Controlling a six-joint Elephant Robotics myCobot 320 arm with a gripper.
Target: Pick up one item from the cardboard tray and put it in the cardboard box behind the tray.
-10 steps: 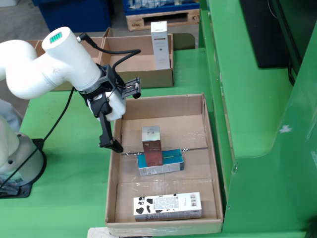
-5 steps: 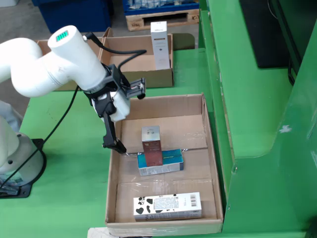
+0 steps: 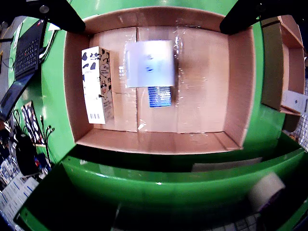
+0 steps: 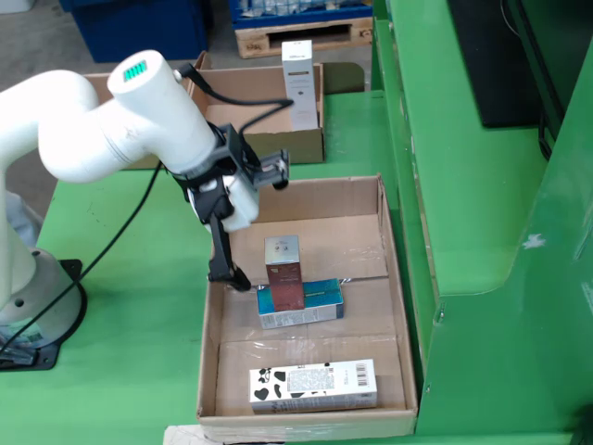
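Observation:
The cardboard tray (image 4: 393, 269) lies on the green table. In it, a brown upright box (image 4: 283, 271) stands on a flat blue-and-white box (image 4: 320, 306), and a cow-patterned carton (image 4: 313, 386) lies at the front. My gripper (image 4: 259, 232) hangs open and empty over the tray's left side, one black finger (image 4: 222, 260) reaching down beside the brown box without touching it. In the wrist view the tray (image 3: 238, 91) takes up the upper middle. The brown box's top is a pale blur (image 3: 150, 62) over the blue box (image 3: 160, 96), with the cow carton (image 3: 97, 84) at left. The gripper (image 3: 153, 24) fingers spread at the top corners.
The cardboard box (image 4: 306, 144) behind the tray holds a tall white carton (image 4: 298, 82). A green machine housing (image 4: 482, 241) borders the tray on the right. In the wrist view there is a tape roll (image 3: 266, 190) lower right, a keyboard (image 3: 29, 48) at left, and another cardboard box (image 3: 284, 62) at right.

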